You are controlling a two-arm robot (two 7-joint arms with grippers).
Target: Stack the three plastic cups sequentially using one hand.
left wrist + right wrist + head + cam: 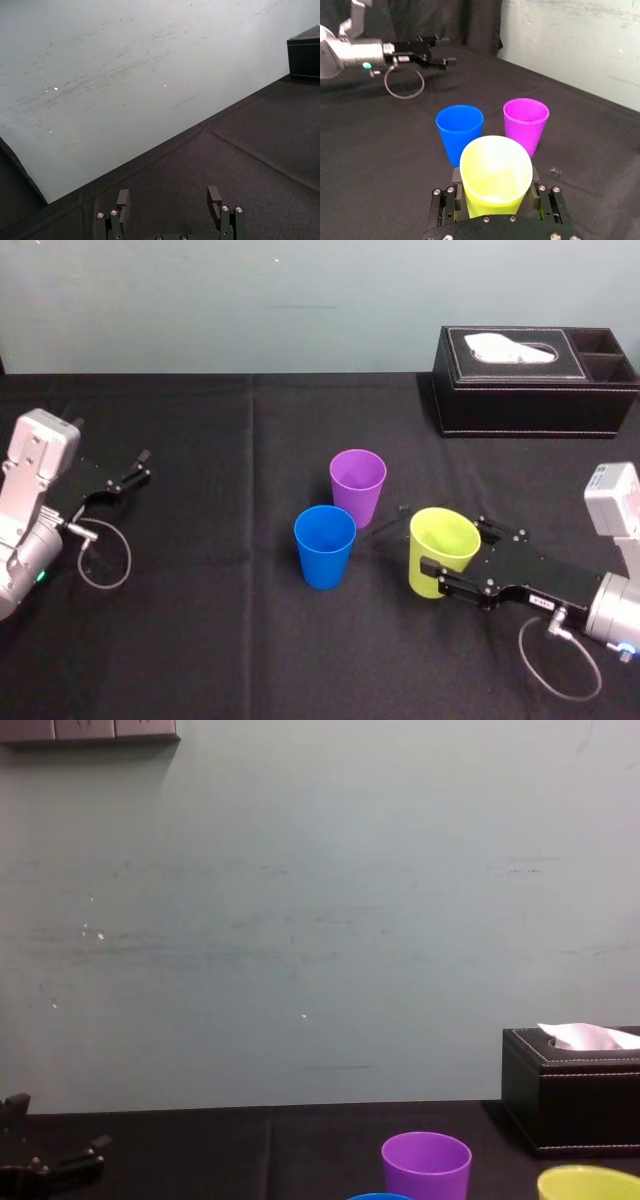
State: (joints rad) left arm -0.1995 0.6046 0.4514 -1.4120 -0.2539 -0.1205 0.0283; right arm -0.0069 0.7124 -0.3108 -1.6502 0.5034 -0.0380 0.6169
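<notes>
At lower right, the right tool (pixel 450 558) gripped the yellow cup (pixel 443 533); a low swing could topple the blue cup (pixel 324 545) or purple cup (pixel 357 485). The left tool (pixel 128 475) sat wide.

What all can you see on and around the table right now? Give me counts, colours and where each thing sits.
purple cup: 1, purple, upright mid-table, farthest back of the three cups
blue cup: 1, blue, upright, just front-left of the purple cup
yellow-green cup: 1, yellow-green, right of the blue cup, in the right gripper
tissue box: 1, black with white tissue, far right corner
table: 1, black cover
left gripper: 1, black, open, at the table's left, holding nothing
right gripper: 1, black, shut on the yellow-green cup
</notes>
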